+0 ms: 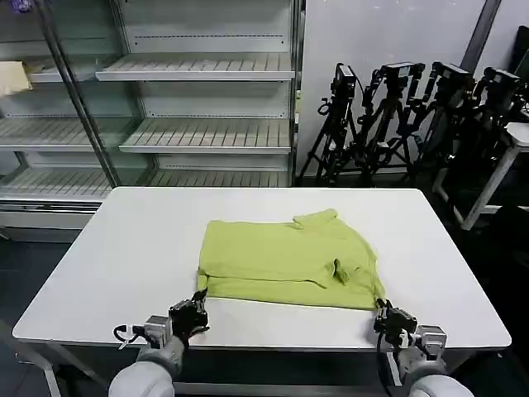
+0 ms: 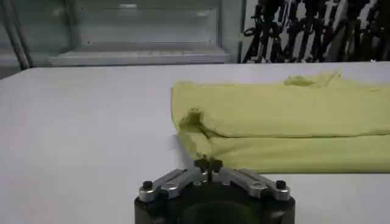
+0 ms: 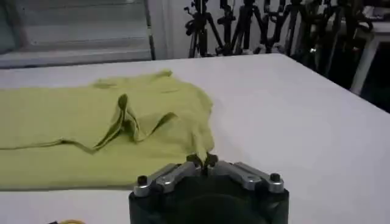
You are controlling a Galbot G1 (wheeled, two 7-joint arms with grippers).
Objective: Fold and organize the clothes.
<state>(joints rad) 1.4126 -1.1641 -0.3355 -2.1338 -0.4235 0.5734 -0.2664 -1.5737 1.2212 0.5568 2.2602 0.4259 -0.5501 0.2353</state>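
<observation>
Lime yellow-green cotton T-shirt (image 1: pixel 285 260), folded, mid white table (image 1: pixel 124 248). Left gripper (image 1: pixel 198 304) pinches its near-left corner; right gripper (image 1: pixel 382 309) pinches its near-right corner.

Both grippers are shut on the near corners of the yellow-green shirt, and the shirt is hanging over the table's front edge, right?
Not quite. The shirt lies wholly on the table, short of its front edge, as the head view shows. The left gripper and right gripper are shut on its near corners, as you say.
</observation>
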